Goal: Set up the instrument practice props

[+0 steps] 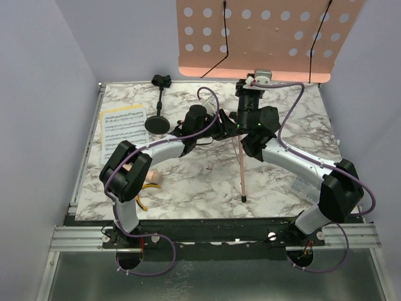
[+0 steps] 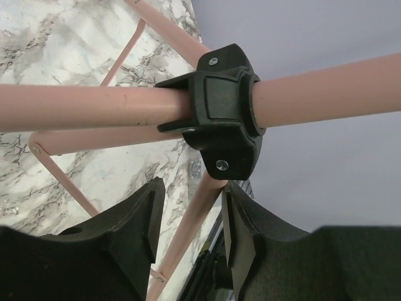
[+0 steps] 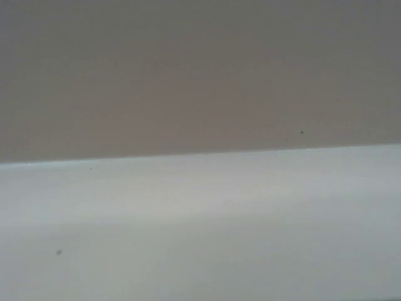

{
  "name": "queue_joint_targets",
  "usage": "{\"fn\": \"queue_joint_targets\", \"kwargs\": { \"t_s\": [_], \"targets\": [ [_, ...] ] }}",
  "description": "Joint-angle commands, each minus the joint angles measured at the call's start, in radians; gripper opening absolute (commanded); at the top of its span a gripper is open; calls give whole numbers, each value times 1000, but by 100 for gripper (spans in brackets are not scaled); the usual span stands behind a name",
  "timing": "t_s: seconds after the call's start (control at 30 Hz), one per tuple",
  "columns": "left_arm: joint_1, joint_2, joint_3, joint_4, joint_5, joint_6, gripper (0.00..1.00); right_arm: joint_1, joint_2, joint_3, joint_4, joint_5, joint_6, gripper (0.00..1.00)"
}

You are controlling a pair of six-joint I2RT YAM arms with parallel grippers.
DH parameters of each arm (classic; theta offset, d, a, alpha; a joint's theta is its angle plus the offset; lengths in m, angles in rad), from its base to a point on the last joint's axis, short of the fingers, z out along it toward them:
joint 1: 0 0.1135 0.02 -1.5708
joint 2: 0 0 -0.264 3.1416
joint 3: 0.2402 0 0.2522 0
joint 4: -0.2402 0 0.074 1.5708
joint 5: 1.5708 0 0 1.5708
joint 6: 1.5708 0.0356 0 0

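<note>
Left arm [image 1: 125, 188] and right arm [image 1: 335, 191] rise from the near edge of the marbled surface [image 1: 200, 188], as I see them from above. Just beyond the left arm's bend lie the yellow-handled pliers [image 1: 140, 202]. Close by them is the beige toy microphone [image 1: 153, 179], partly hidden by that arm. Beside the right arm a clear plastic box [image 1: 305, 186] shows faintly against the marble. Between the arms, the lower part of the pink tripod pole [image 1: 240, 172] runs down to a black foot [image 1: 243, 199] on the surface.

Mid-surface: in its own wrist view the left pincer [image 2: 191, 188] stands partly open. A thin pink strut [image 2: 188, 251] passes between its two black fingers [image 2: 135, 241]. A gap shows to the left of the strut, so nothing is clamped. Above the fingers the pole crosses the view through a black collar [image 2: 225, 113], from which the struts branch.

Farther left, the white and yellow sheet-music pages [image 1: 123, 130] lie flat. Just beside them the small black mic stand [image 1: 156, 123] stands upright on its round base.

Farthest: the right pincer [image 1: 249, 89] reaches up to the pole just beneath the pink perforated desk [image 1: 269, 37]. I cannot tell how wide it stands or whether it grips, since its wrist view gives only a blurred grey and white field.
</note>
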Motion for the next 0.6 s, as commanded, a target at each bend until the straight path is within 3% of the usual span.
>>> {"fn": "queue_joint_targets", "kwargs": {
  "t_s": [0.0,0.2,0.43,0.57],
  "targets": [
    [56,51,-39,-259,-17,151,43,6,-65,-22,193,41,64,0],
    [60,105,-19,-254,23,169,36,16,-51,-70,185,70,38,0],
    [60,120,-16,-225,60,132,47,31,-36,-71,174,87,35,1],
    [61,104,-42,-226,24,146,45,49,-36,-43,129,100,8,13]
  ]
}}
